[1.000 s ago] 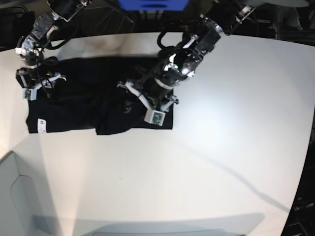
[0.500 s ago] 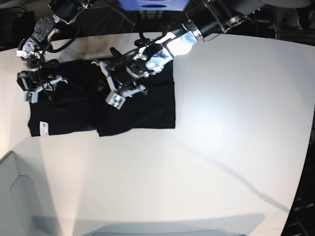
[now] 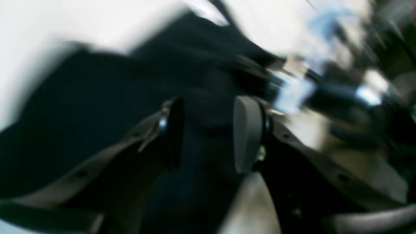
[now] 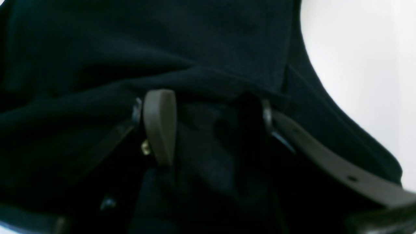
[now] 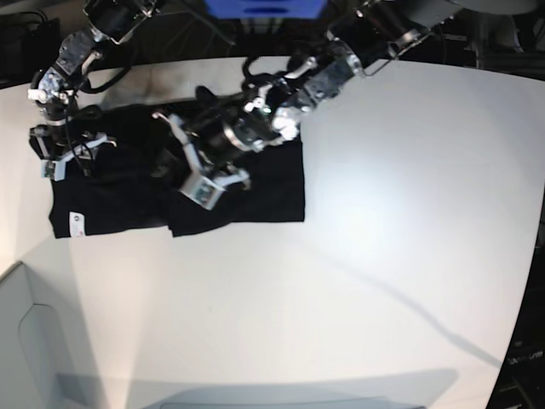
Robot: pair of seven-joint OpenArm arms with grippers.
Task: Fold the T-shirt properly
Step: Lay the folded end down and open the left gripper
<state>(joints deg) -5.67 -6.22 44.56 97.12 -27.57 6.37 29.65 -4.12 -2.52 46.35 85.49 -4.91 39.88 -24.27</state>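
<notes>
The black T-shirt (image 5: 264, 187) lies spread on the white table (image 5: 383, 256), with a small white label (image 5: 74, 221) at its lower left corner. My left gripper (image 5: 189, 170) hovers high over the shirt's middle. In the blurred left wrist view the left gripper (image 3: 208, 130) has its pads apart, with the T-shirt (image 3: 81, 123) showing between and behind them. My right gripper (image 5: 75, 152) stands at the shirt's left edge. In the right wrist view the right gripper (image 4: 204, 130) is open, and rumpled T-shirt (image 4: 227, 39) cloth lies under it. No print shows.
A pale grey raised surface (image 5: 25, 341) borders the table at the lower left. A blue object (image 5: 264, 7) and dark cables sit beyond the far edge. A thin dark line (image 5: 409, 307) crosses the bare table on the right.
The left arm swept from the shirt's lower right corner leftward to its middle, and its jaws narrowed a little. The right arm has hardly moved. The shirt's outline is nearly unchanged.
</notes>
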